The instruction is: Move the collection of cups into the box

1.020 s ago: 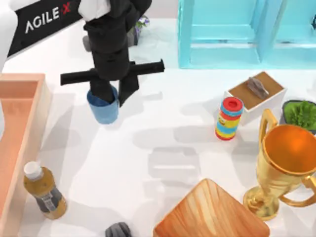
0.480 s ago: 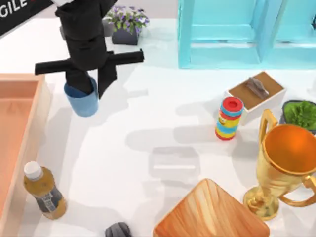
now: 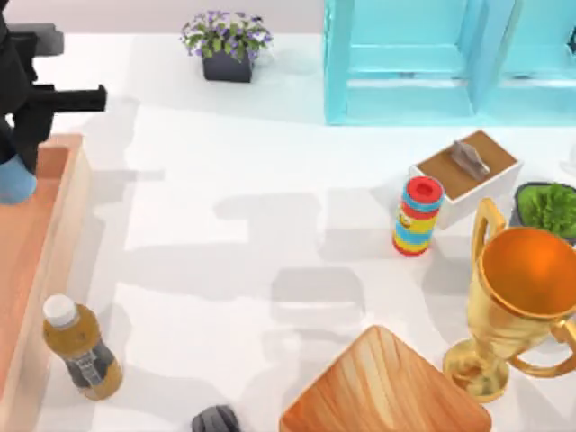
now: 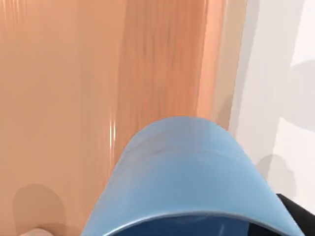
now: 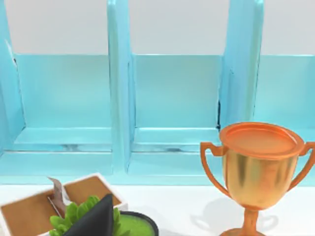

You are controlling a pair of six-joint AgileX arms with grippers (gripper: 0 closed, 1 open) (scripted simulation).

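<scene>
Your left gripper (image 3: 16,171) has its jaws clamped on the plain blue cup (image 3: 15,183), held over the box (image 3: 45,234) at the desk's left edge.

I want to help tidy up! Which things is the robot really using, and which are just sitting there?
Part of the job:
- blue cup, held by the left end effector
- box, with the cup above it

Just lying about:
- gold trophy
- juice bottle
- flower pot
- colourful stacked toy
- small white box
</scene>
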